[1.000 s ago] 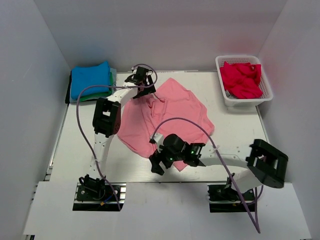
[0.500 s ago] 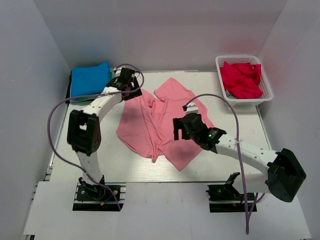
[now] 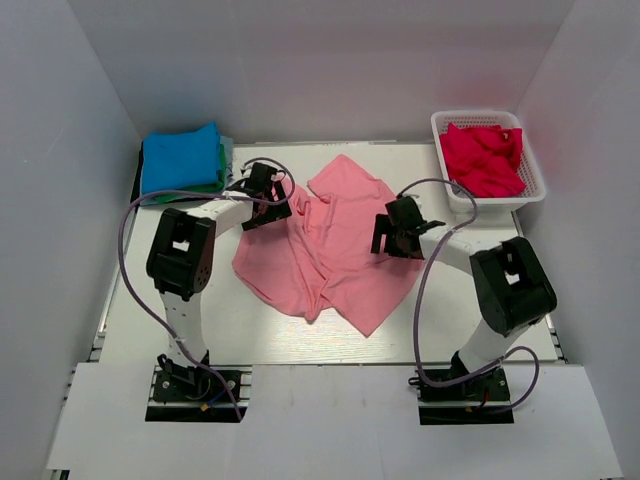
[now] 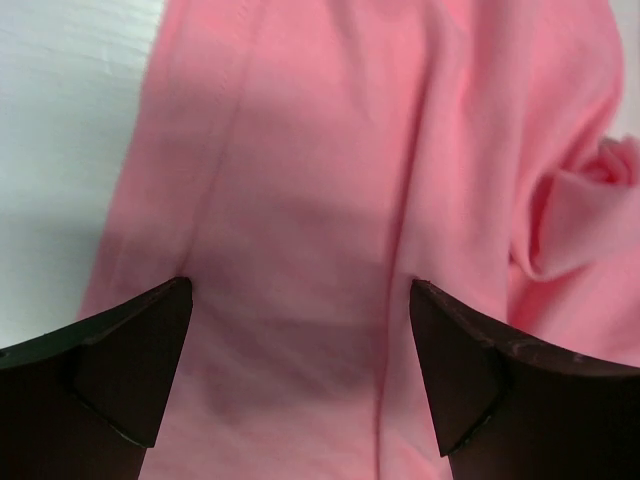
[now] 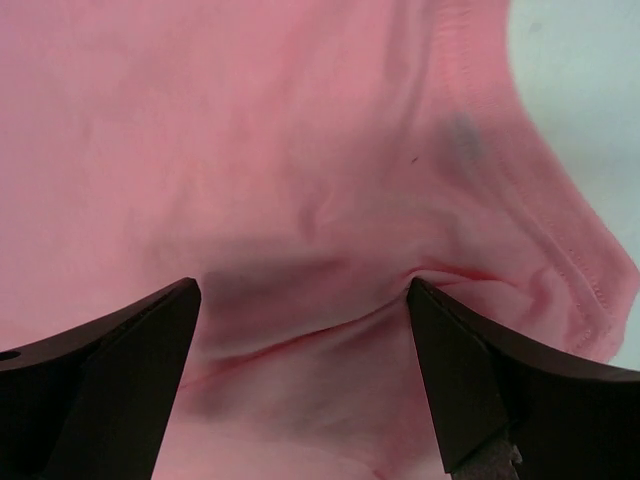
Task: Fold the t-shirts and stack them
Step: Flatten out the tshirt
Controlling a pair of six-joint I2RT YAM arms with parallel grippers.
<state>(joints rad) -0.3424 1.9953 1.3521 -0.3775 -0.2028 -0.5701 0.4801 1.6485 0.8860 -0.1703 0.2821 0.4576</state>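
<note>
Top external: soft, creased salmon pink t-shirt (image 3: 330,255) sprawls mid-desk, with left gripper (image 3: 270,203) over its left edge and right gripper (image 3: 390,238) over its right, both spread wide and empty.

My L arm (image 3: 180,262) & R arm (image 3: 512,285): white links w/ chunky black joint housings, purple-grey cables (image 3: 124,235) looping off each. Black bases (image 3: 188,378) on metal rails. Jaws: dark, matte, wedge-shaped fingertips (image 4: 120,370).
</note>
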